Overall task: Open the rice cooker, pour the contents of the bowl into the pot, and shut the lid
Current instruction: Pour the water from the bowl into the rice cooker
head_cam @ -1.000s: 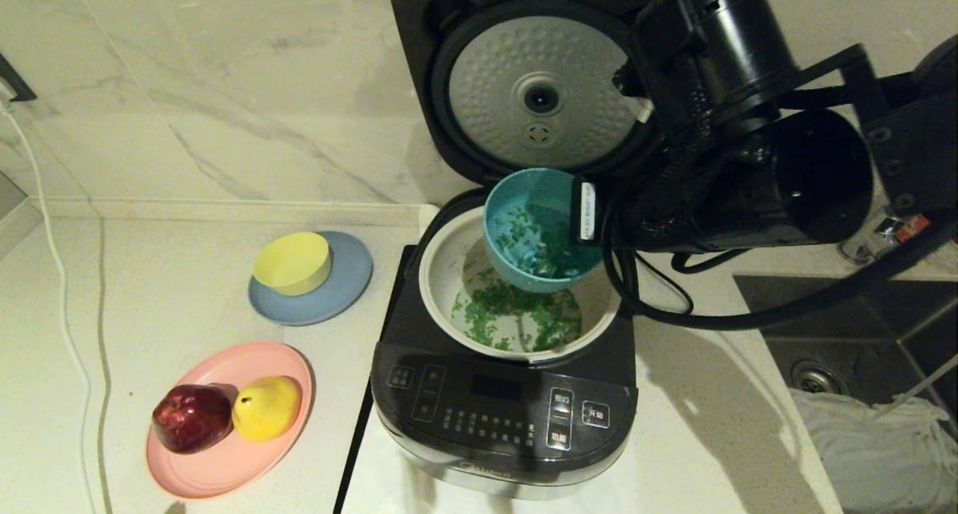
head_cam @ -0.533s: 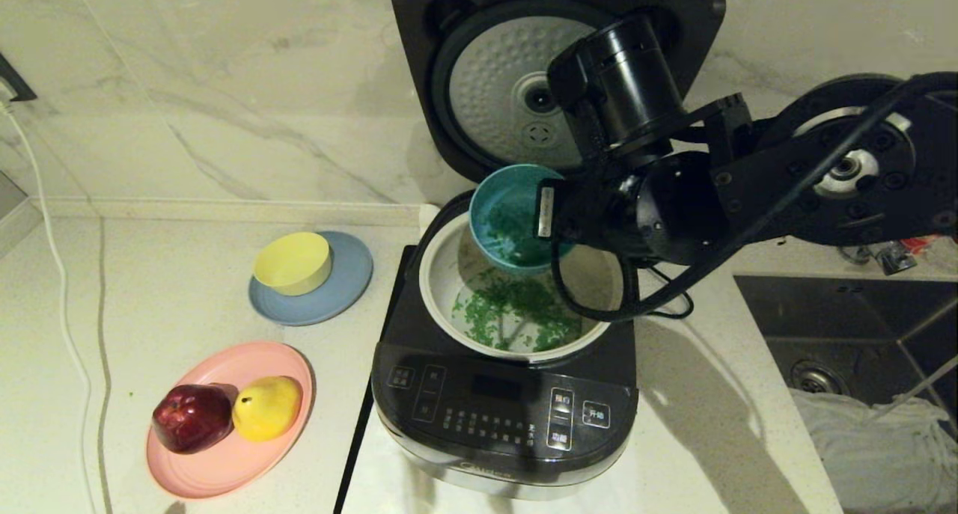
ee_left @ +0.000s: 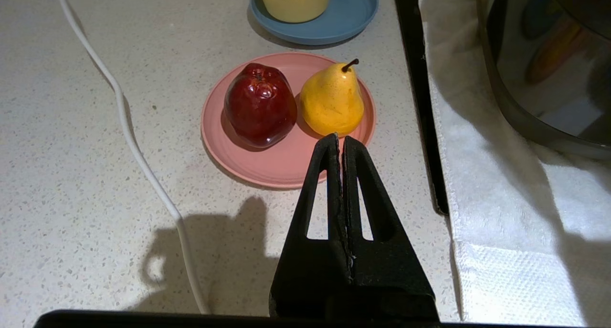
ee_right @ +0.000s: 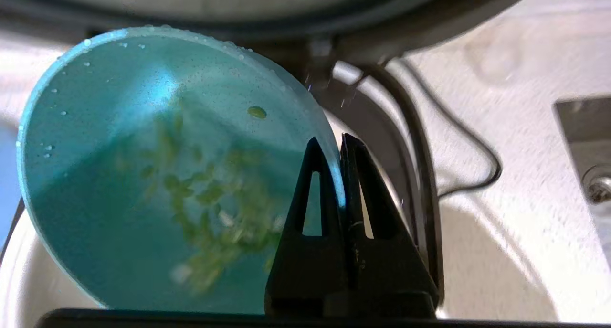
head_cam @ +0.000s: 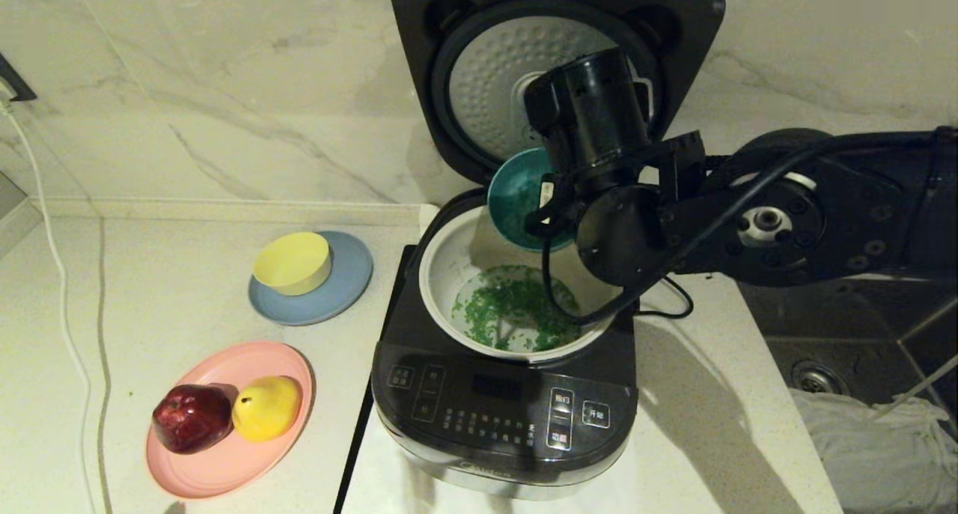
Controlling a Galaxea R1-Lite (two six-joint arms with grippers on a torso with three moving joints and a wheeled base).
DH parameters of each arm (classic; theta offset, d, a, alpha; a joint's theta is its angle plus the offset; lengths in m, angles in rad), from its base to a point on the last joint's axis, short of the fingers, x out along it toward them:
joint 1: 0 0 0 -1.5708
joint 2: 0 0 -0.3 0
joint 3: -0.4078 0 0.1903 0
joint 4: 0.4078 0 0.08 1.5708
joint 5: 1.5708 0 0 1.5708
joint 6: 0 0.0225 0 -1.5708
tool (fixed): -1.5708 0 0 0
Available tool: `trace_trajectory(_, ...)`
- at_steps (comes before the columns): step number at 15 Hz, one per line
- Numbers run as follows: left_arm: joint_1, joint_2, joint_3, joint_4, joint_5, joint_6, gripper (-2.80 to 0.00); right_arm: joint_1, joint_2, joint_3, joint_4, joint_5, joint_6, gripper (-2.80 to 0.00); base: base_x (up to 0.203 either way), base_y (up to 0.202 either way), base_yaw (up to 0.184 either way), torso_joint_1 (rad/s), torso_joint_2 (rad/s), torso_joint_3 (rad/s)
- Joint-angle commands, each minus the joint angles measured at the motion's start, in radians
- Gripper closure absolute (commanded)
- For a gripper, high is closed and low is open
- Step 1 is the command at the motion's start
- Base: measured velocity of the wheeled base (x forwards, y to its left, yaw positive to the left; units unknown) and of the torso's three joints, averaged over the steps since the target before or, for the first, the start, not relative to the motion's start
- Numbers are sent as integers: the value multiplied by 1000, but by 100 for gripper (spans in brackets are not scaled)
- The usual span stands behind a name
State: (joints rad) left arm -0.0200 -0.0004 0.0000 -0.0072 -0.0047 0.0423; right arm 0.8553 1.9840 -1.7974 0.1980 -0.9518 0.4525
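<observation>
1. Two arms on this rig, but only the right one is busy. The right gripper (ee_right: 340, 144) sits over the back of the open rice cooker (head_cam: 501, 417), jaws pinched tight on the rim of the teal bowl (head_cam: 516, 196), one finger inside the wall and one outside.
2. That bowl is tipped steeply on its side, mouth facing the front of the cooker, hanging above the back edge of the pot (head_cam: 441, 263). It's right in front of the lid (head_cam: 479, 87), which stands upright with its dimpled silver plate showing.
3. Most of the contents (head_cam: 513, 316) are down in the pot, a loose green scatter across the bottom. The right wrist view shows a few green bits (ee_right: 210, 194) inside the bowl, plus water drops on its wall.
4. Left gripper (ee_left: 341, 142) is parked low over the tabletop (head_cam: 150, 289), jaws pressed together with nothing between them, just in front of the pink plate (ee_left: 267, 165) carrying a red apple (ee_left: 260, 103) and a yellow pear (ee_left: 332, 99).
5. Further back, a yellow bowl (head_cam: 292, 261) sits on a blue-grey plate (head_cam: 348, 286), left of the cooker. A white towel (ee_left: 506, 194) lies under the cooker.
</observation>
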Motion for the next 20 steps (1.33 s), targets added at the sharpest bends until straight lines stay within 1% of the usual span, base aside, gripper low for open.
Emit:
trace_trajectory(1,0,-1,9,0,0,1,0,1,-2,94,-199,-34,-49,0,0,0,0,0,0,0)
trace_trajectory(3,0,-1,9,0,0,1,0,0,-2,200,-428,-59,-138,0,0,0,0,0,0,0)
trace_trajectory(5,0,-1,9,0,0,1,0,-1,5,306,-706,-65,-268,0,0,0,0,0,0,0)
trace_trajectory(6,0,-1,9,0,0,1,0,-2,16,358,-857,-64,-351,0,0,0,0,0,0,0)
trace_trajectory(7,0,-1,9,0,0,1,0,-1,34,399,-1026,-61,-450,0,0,0,0,0,0,0)
trace_trajectory(9,0,-1,9,0,0,1,0,0,92,448,-1381,-39,-675,0,0,0,0,0,0,0)
trace_trajectory(10,0,-1,9,0,0,1,0,-1,134,464,-1565,-15,-809,0,0,0,0,0,0,0)
trace_trajectory(11,0,-1,9,0,0,1,0,-1,187,482,-1688,18,-940,0,0,0,0,0,0,0)
trace_trajectory(12,0,-1,9,0,0,1,0,-2,212,505,-1728,42,-990,0,0,0,0,0,0,0)
trace_trajectory(13,0,-1,9,0,0,1,0,-4,212,520,-1728,72,-977,0,0,0,0,0,0,0)
trace_trajectory(16,0,-1,9,0,0,1,0,-5,206,505,-1728,123,-974,0,0,0,0,0,0,0)
trace_trajectory(18,0,-1,9,0,0,0,0,-5,194,503,-1728,152,-973,0,0,0,0,0,0,0)
trace_trajectory(20,0,-1,9,0,0,1,0,-10,193,500,-1728,162,-963,0,0,0,0,0,0,0)
